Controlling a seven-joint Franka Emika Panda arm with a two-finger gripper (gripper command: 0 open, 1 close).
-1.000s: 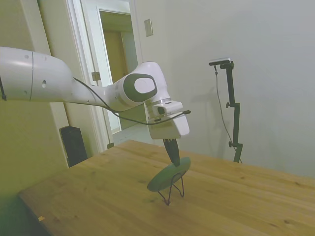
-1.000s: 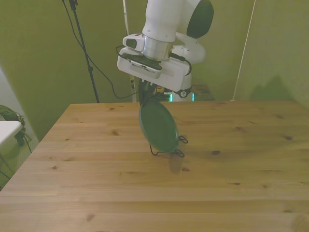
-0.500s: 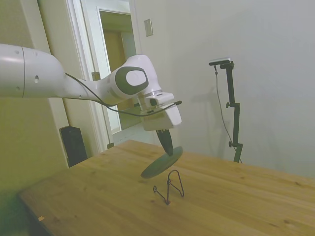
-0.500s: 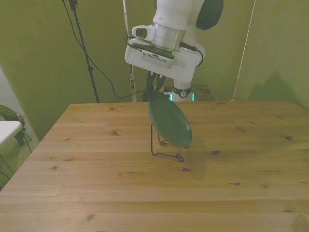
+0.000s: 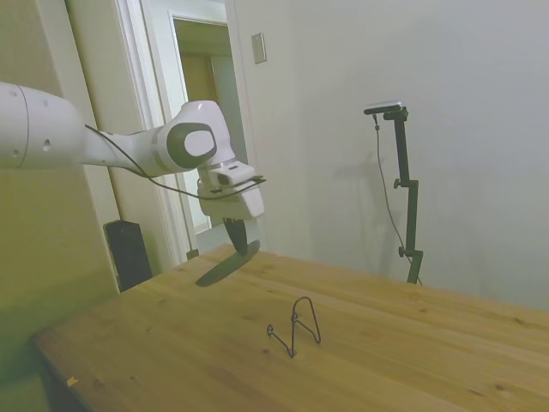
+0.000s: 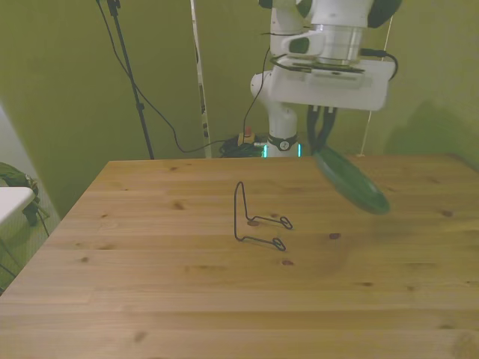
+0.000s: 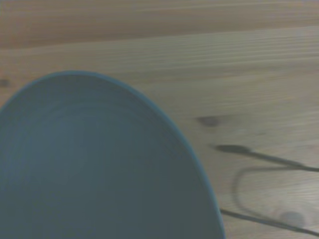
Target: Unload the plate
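plate (image 5: 226,263) off the wire stand (image 5: 294,327), in the air, held by gripper (image 5: 239,241). Fingers clamped on the plate's upper rim edge, so the plate hangs below the gripper, clear of the table (image 5: 412,343).

Orientation: tilted, not flat, not upright. In the side view it looks like a thin dark ellipse, high end at the fingers, low end sloping down toward the picture's left. In the front view the plate (image 6: 350,180) runs its long axis from under the gripper (image 6: 323,143) down toward the front view's right, lower rim being the end farthest from the fingers. Concave face turned up and toward the camera in the front view.

Look: small, round, shallow, smooth; dull grey-green, darker green in the front view, bluish-grey in the wrist view, where the plate (image 7: 94,164) fills the lower left of the picture with faint concentric rings inside and a thin rim. No load visible on it.

Position: above the table toward the front view's right of the wire stand (image 6: 257,221), well apart from it. Stand sits bare on the wood near the table's middle, upright loop plus two feet; part of it shows blurred in the wrist view (image 7: 264,194) beside the plate.
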